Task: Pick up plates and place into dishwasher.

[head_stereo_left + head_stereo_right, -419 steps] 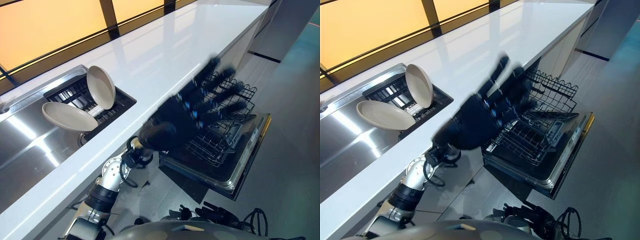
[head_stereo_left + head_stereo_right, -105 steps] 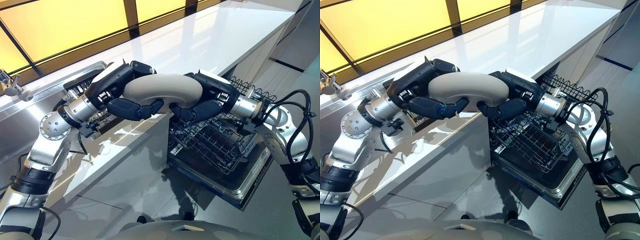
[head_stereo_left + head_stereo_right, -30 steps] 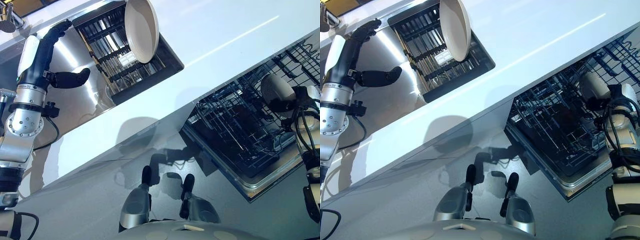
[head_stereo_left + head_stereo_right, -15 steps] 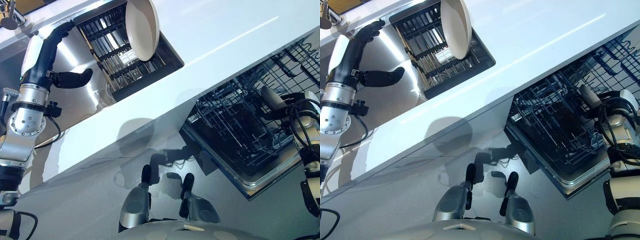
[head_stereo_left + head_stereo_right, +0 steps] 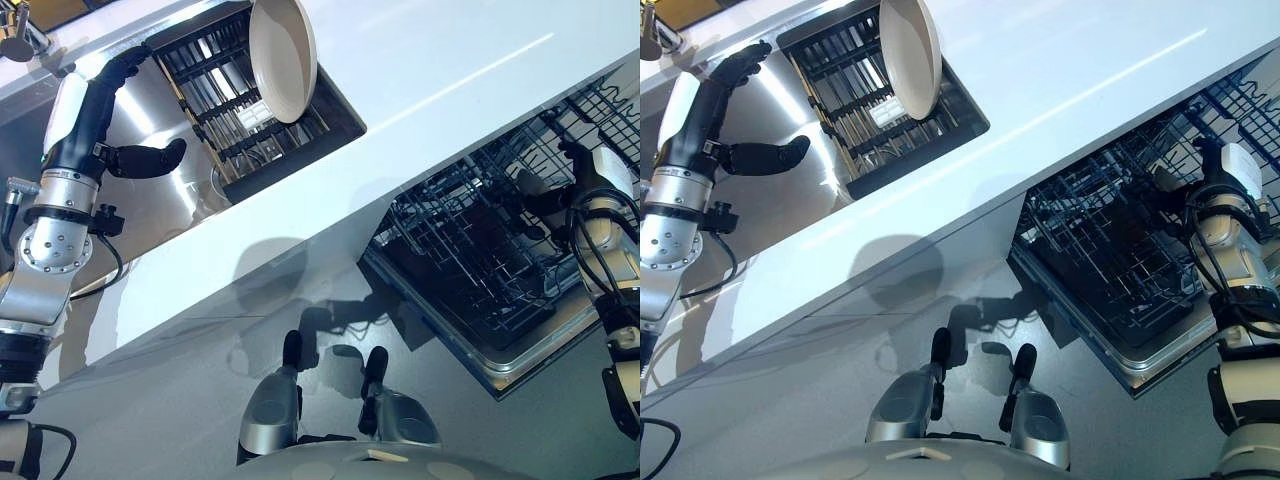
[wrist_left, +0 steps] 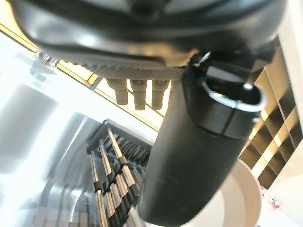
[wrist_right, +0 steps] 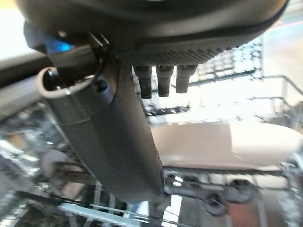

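While left hand [image 5: 85, 120] hovers over sink [image 5: 150, 110], fingers spread; right hand [image 5: 1220, 180] at dishwasher rack [image 5: 1110, 260], fingers straight

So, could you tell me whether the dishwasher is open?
Open: the dishwasher door is down, its rack pulled out.

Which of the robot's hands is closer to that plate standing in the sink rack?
The left. The left robot hand hovers over the sink beside the rack where the plate stands. The right robot hand is far off, down at the dishwasher rack.
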`<state>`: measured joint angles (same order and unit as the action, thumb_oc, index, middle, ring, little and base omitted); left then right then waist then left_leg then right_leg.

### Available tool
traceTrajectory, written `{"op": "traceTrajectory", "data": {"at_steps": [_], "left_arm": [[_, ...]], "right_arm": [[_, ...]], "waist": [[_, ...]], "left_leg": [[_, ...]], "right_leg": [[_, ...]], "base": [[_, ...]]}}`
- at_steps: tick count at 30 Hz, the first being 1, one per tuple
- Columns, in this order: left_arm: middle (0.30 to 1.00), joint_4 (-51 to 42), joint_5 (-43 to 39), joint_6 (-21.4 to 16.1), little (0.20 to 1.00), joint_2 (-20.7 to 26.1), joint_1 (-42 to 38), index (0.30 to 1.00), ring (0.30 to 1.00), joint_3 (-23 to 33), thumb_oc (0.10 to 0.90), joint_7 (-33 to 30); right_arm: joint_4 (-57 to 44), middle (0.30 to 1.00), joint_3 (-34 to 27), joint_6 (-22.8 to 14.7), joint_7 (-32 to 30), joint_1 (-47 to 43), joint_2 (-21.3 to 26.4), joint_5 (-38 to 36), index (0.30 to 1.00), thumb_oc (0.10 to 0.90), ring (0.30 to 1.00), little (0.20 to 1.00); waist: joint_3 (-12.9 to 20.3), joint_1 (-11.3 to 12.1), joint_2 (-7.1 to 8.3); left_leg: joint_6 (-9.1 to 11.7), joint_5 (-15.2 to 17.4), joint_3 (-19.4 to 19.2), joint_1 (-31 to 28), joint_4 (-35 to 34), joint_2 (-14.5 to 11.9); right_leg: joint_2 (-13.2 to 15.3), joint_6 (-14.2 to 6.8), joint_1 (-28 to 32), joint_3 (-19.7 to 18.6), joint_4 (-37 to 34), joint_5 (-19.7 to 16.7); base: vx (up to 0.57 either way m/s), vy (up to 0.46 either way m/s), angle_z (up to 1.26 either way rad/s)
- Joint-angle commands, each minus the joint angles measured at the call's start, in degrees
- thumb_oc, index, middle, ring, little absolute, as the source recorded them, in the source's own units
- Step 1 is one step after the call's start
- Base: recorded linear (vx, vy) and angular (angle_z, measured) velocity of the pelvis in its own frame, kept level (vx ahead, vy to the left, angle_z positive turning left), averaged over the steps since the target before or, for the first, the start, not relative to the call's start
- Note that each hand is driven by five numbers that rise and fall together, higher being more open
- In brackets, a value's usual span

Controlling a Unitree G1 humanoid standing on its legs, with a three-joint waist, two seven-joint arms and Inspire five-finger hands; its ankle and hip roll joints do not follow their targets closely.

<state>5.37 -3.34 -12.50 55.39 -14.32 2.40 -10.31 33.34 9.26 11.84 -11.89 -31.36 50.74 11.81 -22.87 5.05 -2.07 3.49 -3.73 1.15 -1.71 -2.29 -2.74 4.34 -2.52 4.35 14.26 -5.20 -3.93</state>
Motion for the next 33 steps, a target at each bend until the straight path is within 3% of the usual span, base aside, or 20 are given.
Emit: {"op": "traceTrajectory", "data": {"at_steps": [1, 7, 13, 21, 25, 33], "left_arm": [[0.9, -2.0, 0.4, -4.9, 0.9, 1.0, 0.1, 0.9, 0.9, 7.3, 0.8, -2.4], [0.9, -3.2, 5.6, -5.7, 0.9, 1.9, 0.9, 0.9, 0.9, 9.5, 0.8, -2.7], [0.9, -1.8, 15.7, -3.1, 0.9, 5.3, -0.7, 0.9, 0.9, 9.7, 0.8, -4.2], [0.9, 3.1, 22.3, 6.9, 0.9, 11.1, -7.0, 0.9, 0.9, 4.4, 0.8, -3.9], [0.9, 6.4, 24.4, 9.7, 0.9, 11.9, -9.0, 0.9, 0.9, 1.9, 0.8, -4.6], [0.9, 10.9, 34.4, 15.1, 0.9, 12.1, -11.2, 0.9, 0.9, -3.5, 0.8, -5.0]], "right_arm": [[-5.8, 0.9, -2.4, -5.1, -5.5, 1.2, 5.5, 2.4, 0.9, 0.8, 0.9, 0.9], [-17.5, 0.9, -7.8, -10.8, -6.7, 6.7, 1.8, -1.2, 0.9, 0.8, 0.9, 0.9], [-26.5, 0.9, -12.4, -16.3, -4.7, 12.4, -1.6, -4.7, 0.9, 0.8, 0.9, 0.9], [-33.3, 0.9, -14.0, -19.9, 0.1, 15.7, -2.8, -8.2, 0.9, 0.8, 0.9, 0.9], [-36.1, 0.9, -14.1, -22.0, 3.8, 17.1, -4.6, -14.3, 0.9, 0.8, 0.9, 0.9], [-39.7, 0.9, -14.0, -24.5, 7.1, 20.5, -8.3, -16.9, 0.9, 0.8, 0.9, 0.9]], "waist": [[8.5, -1.4, 0.39], [10.9, -2.6, 0.29], [13.1, -4.6, -0.2], [14.9, -7.9, -1.13], [15.6, -9.4, -1.43], [16.3, -11.8, -2.0]], "left_leg": [[-3.3, 5.8, -2.8, 0.7, 2.3, 4.3], [-3.7, 6.9, -4.1, -1.1, 2.0, 4.8], [-4.6, 8.8, -5.6, -2.5, 2.9, 5.8], [-5.6, 9.8, -7.9, -4.5, 2.2, 6.6], [-6.0, 10.1, -9.3, -5.1, 2.2, 7.0], [-6.9, 11.0, -11.8, -5.6, 2.6, 7.4]], "right_leg": [[-3.4, 1.0, -3.3, -0.6, 11.3, 10.9], [-3.0, 0.3, -2.0, -0.8, 10.6, 10.9], [-2.7, -0.7, -1.1, -2.6, 9.9, 10.5], [-2.9, -2.1, -0.9, -6.1, 9.0, 9.3], [-3.1, -2.7, -1.1, -7.9, 8.6, 8.4], [-3.4, -3.6, -2.5, -11.1, 9.5, 7.7]], "base": [[0.01, 0.036, -0.12], [-0.01, 0.059, -0.08], [-0.01, 0.081, -0.18], [-0.01, 0.089, -0.17], [0.0, 0.097, -0.24], [0.02, 0.097, -0.3]]}}
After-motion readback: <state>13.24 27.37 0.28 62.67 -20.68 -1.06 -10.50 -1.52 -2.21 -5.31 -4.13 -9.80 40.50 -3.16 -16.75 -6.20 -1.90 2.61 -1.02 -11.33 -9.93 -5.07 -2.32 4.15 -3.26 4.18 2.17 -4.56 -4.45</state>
